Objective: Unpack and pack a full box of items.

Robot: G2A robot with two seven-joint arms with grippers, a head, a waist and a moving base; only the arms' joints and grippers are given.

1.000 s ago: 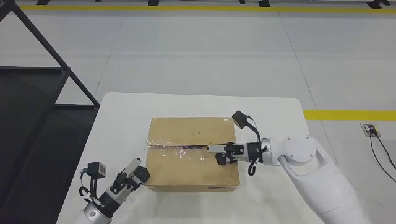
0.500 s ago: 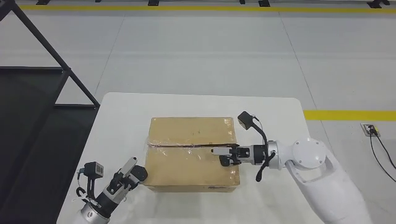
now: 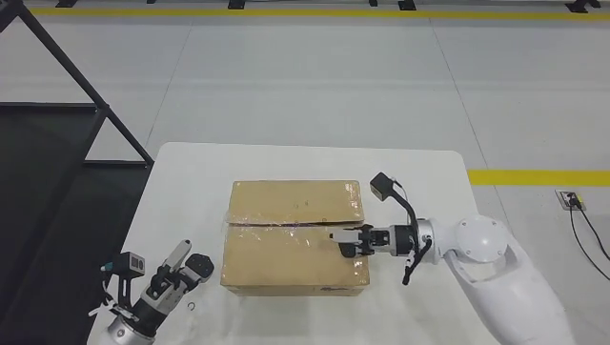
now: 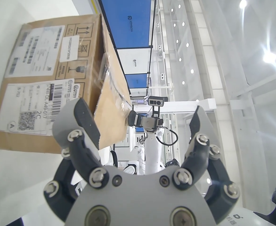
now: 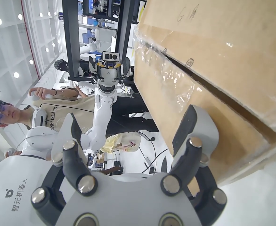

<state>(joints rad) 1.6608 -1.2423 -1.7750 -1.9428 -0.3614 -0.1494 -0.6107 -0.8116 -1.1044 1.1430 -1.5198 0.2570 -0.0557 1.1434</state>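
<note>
A taped cardboard box [image 3: 294, 240] sits on the desk [image 3: 191, 183]. The right end effector [image 3: 338, 238] gapes wide over its top. The left end effector [image 3: 191, 261], equally wide, hangs beside its corner.

Left gripper [image 4: 140, 109], right gripper [image 5: 131, 116] spread wide

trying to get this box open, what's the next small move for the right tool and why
Probably ease the right tool toward the seam and hook a flap edge. It is open over one end of the box, beside the seam, where the tape looks split and a dark gap shows.
</note>
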